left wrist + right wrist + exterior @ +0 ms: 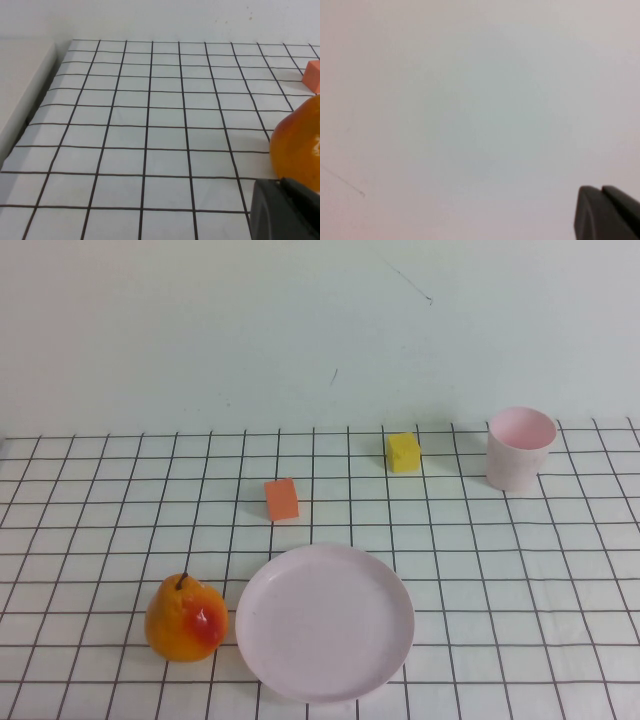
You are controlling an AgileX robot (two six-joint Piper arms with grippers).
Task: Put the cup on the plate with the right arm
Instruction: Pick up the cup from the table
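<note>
Plate (325,622) near centre on the surface (520,570). Pear (185,619) just left of it, apart. Cup (519,448) upright, far right, well apart from plate. One block (282,499) beyond plate's left edge; second block (403,452) farther back — left of cup. Left gripper (285,210) close beside pear; right gripper (607,212) faces blank wall (470,100).

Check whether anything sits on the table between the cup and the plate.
Nothing visible does. The cup stands far right, the plate near centre; the yellow block and orange block lie off that line. Both grippers, left and right, barely show.
</note>
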